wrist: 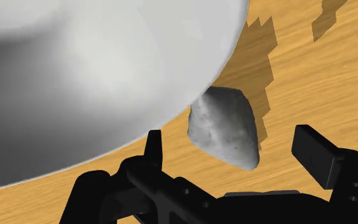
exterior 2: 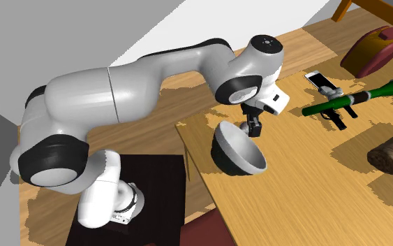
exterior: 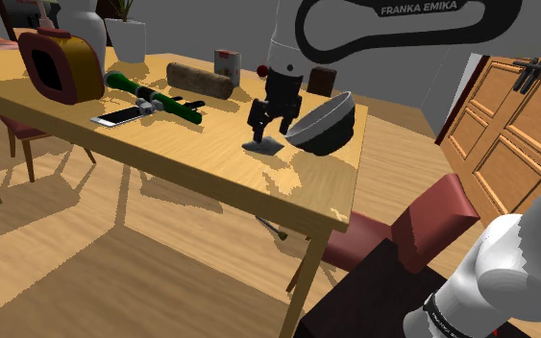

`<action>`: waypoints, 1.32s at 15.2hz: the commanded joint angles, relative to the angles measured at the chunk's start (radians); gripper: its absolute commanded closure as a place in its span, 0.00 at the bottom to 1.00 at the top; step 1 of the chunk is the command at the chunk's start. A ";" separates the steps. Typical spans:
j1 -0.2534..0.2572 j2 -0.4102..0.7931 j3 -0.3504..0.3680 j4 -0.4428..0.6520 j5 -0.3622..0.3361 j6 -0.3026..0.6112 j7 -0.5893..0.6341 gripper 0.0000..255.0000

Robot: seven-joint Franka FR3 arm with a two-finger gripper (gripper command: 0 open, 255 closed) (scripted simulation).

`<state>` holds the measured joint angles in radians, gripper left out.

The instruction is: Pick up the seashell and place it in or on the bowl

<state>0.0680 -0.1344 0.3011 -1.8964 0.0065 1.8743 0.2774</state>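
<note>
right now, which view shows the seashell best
Wrist view: the grey seashell lies large within the open pincer, beside the bowl. Shoulder view: a small grey shape under the pincer. Second exterior view: hidden behind the bowl.

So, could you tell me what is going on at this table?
The white Franka arm holds its black gripper low over the wooden table, fingers open on either side of a grey seashell. The seashell lies on the tabletop, not yet grasped. A grey bowl, where it should go, sits right beside it.
</note>
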 commanded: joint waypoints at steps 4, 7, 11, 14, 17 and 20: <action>0.000 0.016 0.002 -0.051 -0.005 0.065 0.004 0.00; 0.001 0.018 0.002 -0.057 -0.006 0.072 0.005 0.00; 0.001 0.018 0.002 -0.057 -0.006 0.072 0.005 0.00; 0.002 0.018 0.002 -0.056 -0.006 0.072 0.006 1.00; 0.001 0.011 0.001 -0.067 -0.004 0.076 0.003 1.00; 0.000 0.010 0.000 -0.066 -0.003 0.074 0.000 1.00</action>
<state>0.0668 -0.1251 0.2990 -1.9558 0.0008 1.9512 0.2783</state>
